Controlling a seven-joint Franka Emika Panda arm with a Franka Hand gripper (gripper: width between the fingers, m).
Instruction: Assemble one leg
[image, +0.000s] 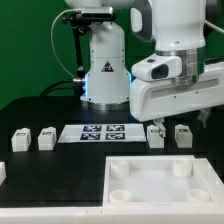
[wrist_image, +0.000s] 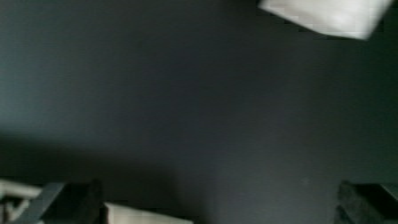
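On a black tabletop (image: 60, 168), seen from the exterior camera, the white robot arm's two-finger gripper (image: 168, 124) hangs at the right of the frame, with its bulky white hand low over a row of parts. Four small white oblong plastic posts with black-and-white square tags stand in a line across the middle of the frame. The first leg (image: 20, 140) and the second leg (image: 45, 138) are toward the exterior view's left. The third leg (image: 156, 136) and the fourth leg (image: 182, 134) are toward its right, directly beneath the gripper. Between the two pairs lies the thin flat white marker board (image: 105, 132). The large white square panel with round corner sockets (image: 150, 185) fills the lower right of the frame. Whether the fingers touch either leg cannot be told from this view. Through the wrist camera, the gripper (wrist_image: 210, 200) shows its two dark fingers (wrist_image: 54, 200) spread wide apart and gripping nothing. A white part (wrist_image: 134, 214), cut off by the frame edge, lies on the dark table close inside one finger. Another white piece (wrist_image: 329, 15) shows at the opposite edge; what it is cannot be told.
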